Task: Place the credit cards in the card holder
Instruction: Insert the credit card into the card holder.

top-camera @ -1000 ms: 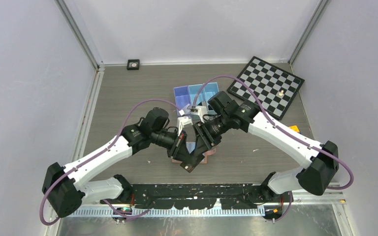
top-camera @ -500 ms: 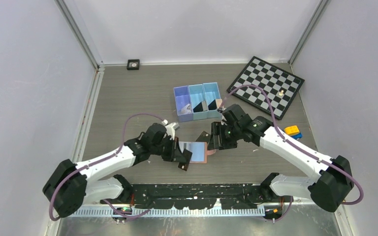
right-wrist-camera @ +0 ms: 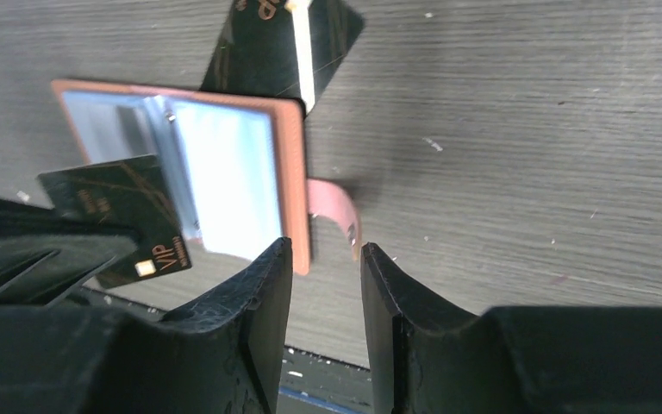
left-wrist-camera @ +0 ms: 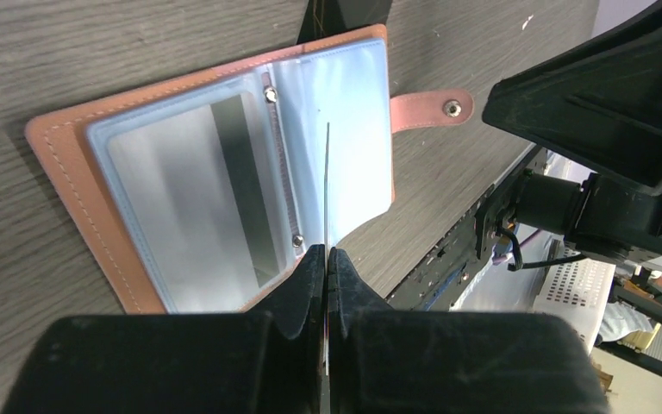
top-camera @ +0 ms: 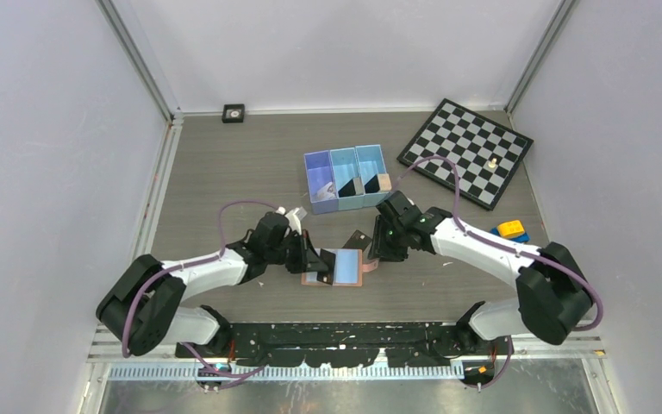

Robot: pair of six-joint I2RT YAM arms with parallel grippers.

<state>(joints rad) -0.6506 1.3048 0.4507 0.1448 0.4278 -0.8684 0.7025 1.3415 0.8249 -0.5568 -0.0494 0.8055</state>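
Slippage is your risk: left gripper (left-wrist-camera: 326,252), clamped on a credit card (right-wrist-camera: 116,216), may shove the card holder (left-wrist-camera: 65,181) while right gripper (right-wrist-camera: 326,259) hangs half-open, empty.

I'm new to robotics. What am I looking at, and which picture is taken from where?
Two robot arms stand at a table's edge. One picture looks down from overhead; the other two come from cameras on the wrists. The left end effector pinches a black credit card edge-on over the open card holder. The right end effector is open, near the holder's snap tab. A second card pokes out from under the holder. Farther back: a blue bin and a chessboard.
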